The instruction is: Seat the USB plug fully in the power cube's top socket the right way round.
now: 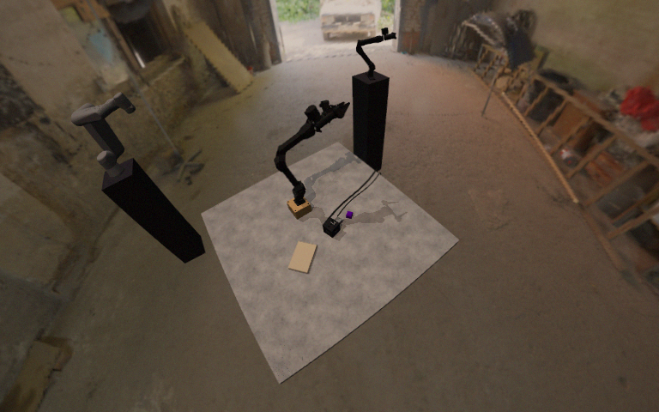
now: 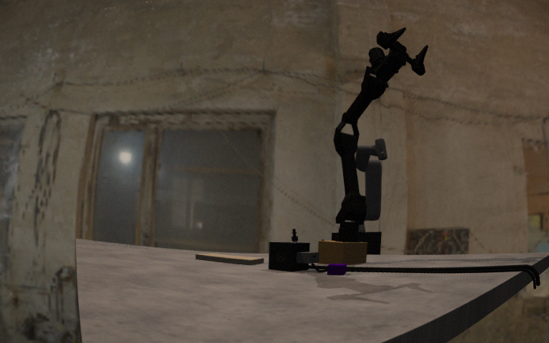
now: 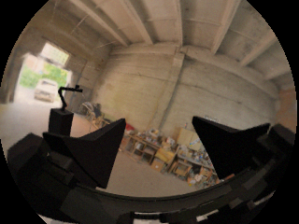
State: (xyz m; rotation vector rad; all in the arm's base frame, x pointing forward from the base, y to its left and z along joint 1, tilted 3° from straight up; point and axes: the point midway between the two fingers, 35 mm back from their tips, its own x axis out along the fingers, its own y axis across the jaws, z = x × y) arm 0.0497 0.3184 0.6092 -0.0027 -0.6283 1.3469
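Gripper (image 1: 347,105) (image 2: 416,37) (image 3: 160,119), black, two-fingered, hung released.
A hasty, low sideways descent risked knocking the black boxy power cube (image 1: 331,228) (image 2: 286,257).

The top view looks steeply down from high and far off, the whole desk (image 1: 272,311) (image 2: 169,299) at mid-frame. The exterior view looks across from nearer, almost level with the desk, which fills the bottom; both share it. The wrist view looks outward past the tool (image 1: 346,109) (image 2: 416,48) (image 3: 159,119), fingers at lower left and right.
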